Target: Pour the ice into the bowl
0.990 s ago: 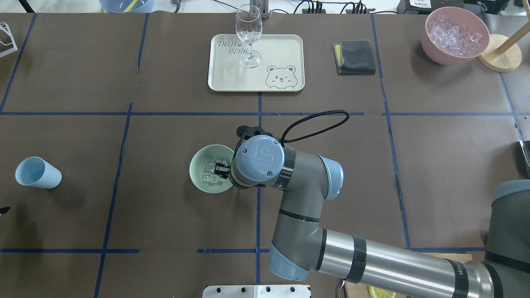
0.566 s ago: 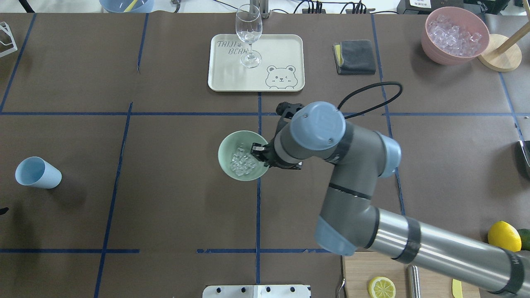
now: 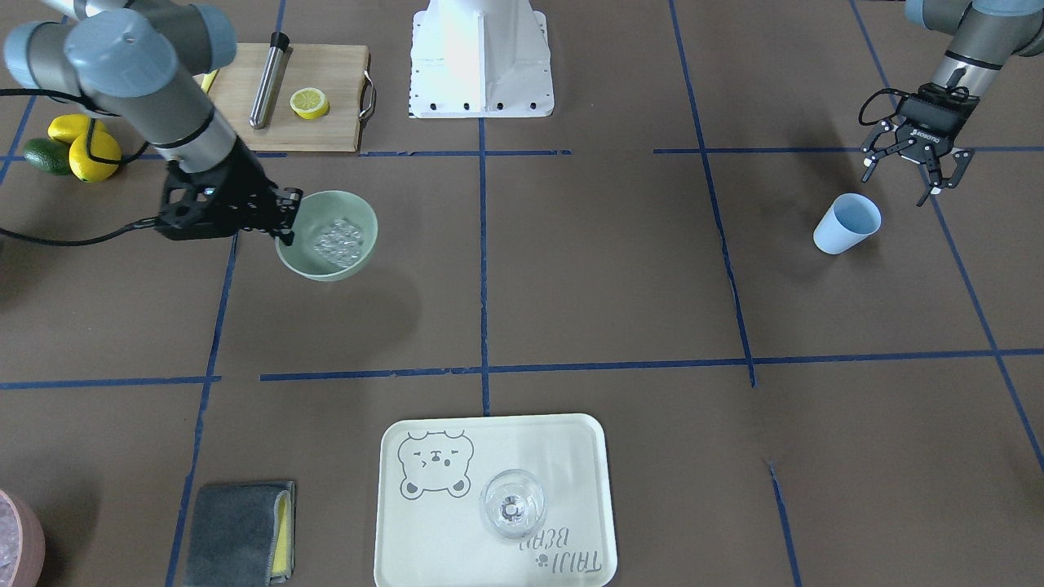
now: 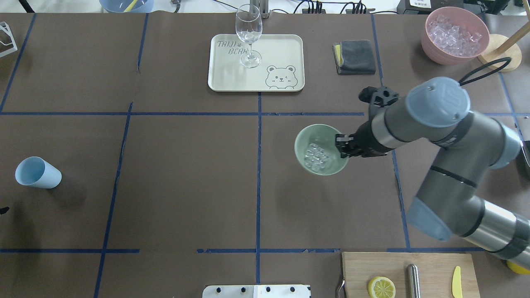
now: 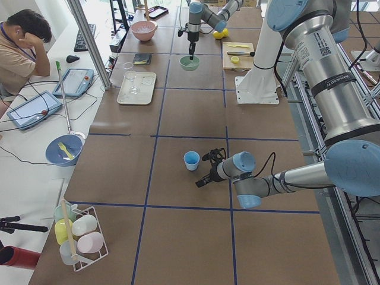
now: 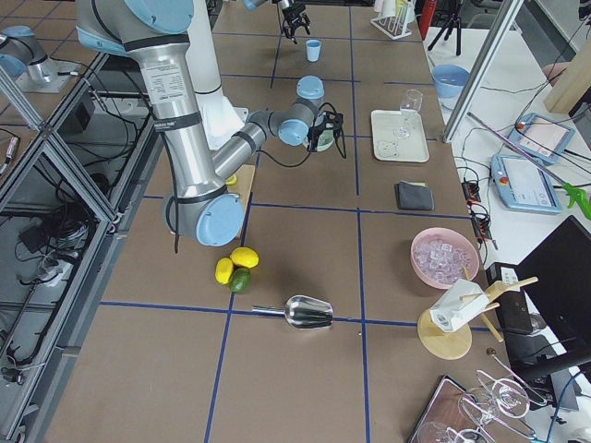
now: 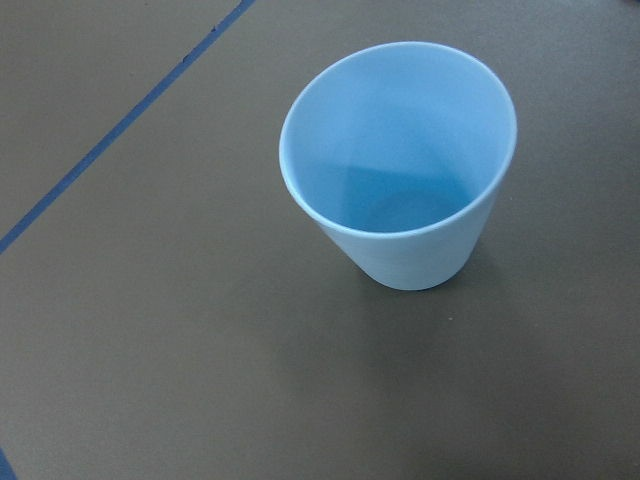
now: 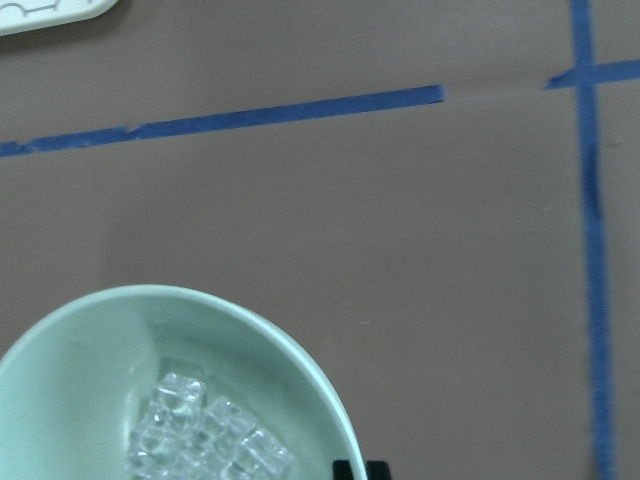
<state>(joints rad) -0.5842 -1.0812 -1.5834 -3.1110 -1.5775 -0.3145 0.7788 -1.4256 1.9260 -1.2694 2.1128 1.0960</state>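
Observation:
My right gripper [image 4: 343, 150] is shut on the near-right rim of the pale mint-green bowl [image 4: 305, 134] and holds it above the table, right of the centre line. A small heap of clear ice [image 4: 316, 157] lies inside the bowl. The front view shows the bowl [image 3: 326, 271], the ice [image 3: 337, 239] and the gripper [image 3: 285, 218]. The right wrist view shows the bowl's rim [image 8: 300, 370] and the ice [image 8: 200, 440]. My left gripper [image 3: 904, 184] is open and empty, just beside the upright blue cup [image 3: 848, 222], which fills the left wrist view [image 7: 400, 190].
A pink container [image 4: 454, 35] of whitish cubes stands at the far right beside a wooden stand [image 4: 499, 51]. A tray [image 4: 285, 45] holds a wine glass [image 4: 249, 35]. A grey cloth [image 4: 355, 56] lies right of the tray. A cutting board [image 4: 430, 285] carries a lemon slice [image 4: 381, 287].
My right arm has carried the bowl with the ice to the right, from left of the centre line to well right of it. The left arm and the blue cup have not moved.

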